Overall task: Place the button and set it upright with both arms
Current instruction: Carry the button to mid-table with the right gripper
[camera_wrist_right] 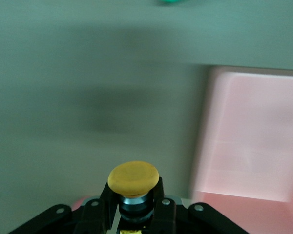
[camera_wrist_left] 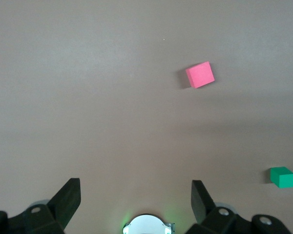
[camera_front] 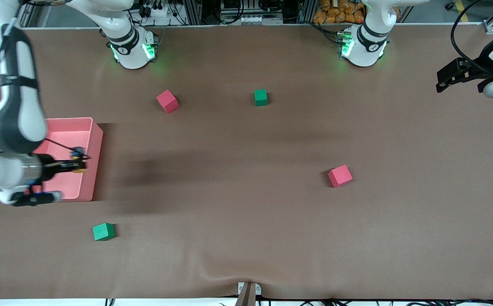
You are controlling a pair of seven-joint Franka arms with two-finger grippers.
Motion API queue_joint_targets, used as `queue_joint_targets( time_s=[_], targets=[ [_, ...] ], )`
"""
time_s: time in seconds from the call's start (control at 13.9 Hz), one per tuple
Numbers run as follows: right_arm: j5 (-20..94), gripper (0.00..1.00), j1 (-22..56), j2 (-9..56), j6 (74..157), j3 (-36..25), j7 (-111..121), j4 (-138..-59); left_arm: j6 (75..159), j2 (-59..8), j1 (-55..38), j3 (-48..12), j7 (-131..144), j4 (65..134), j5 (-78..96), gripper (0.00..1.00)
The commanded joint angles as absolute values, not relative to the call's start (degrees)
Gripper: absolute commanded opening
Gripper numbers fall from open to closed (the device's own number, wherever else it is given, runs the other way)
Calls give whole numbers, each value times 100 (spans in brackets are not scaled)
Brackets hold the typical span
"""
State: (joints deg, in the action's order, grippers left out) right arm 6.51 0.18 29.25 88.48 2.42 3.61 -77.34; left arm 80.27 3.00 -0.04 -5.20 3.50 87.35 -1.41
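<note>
While left tool (camera_wrist_left: 134, 204) waits open, right tool (camera_front: 77, 160) grips button (camera_wrist_right: 134, 178) over bin (camera_front: 96, 140).

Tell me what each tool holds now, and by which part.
Right tool grips the button by its body below the orange cap. Left tool holds nothing.

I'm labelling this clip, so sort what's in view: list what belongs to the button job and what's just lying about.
Part of the job:
- button, gripped in the right claw over the pink bin
- left claw, open, waiting at the left arm's end of the table

Lying about:
- two red cubes
- two green cubes
</note>
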Motion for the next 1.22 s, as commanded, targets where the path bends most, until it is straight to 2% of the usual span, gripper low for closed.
queue_joint_targets(
  time_s=[0.0, 0.14, 0.5, 0.86, 1.15],
  targets=[
    [1045, 0, 770, 3199, 9120, 185, -672, -7366, 7989, 255, 70, -545, 343, 8684, -115, 100],
    [1055, 0, 1517, 3365, 9674, 193, -1675, -7339, 7989, 264, 79, -545, 334, 8675, -105, 100],
    [1204, 0, 3161, 4270, 11572, 176, -2933, -7286, 8112, 264, 220, -545, 404, 8684, -97, 100],
    [1169, 0, 4050, 4973, 12417, 167, -3208, -7269, 8218, 325, 246, -545, 299, 8675, -114, 100],
    [1186, 0, 4342, 5387, 13103, 167, -3375, -7269, 8323, 194, 237, -554, 299, 8692, -105, 100]
  ],
)
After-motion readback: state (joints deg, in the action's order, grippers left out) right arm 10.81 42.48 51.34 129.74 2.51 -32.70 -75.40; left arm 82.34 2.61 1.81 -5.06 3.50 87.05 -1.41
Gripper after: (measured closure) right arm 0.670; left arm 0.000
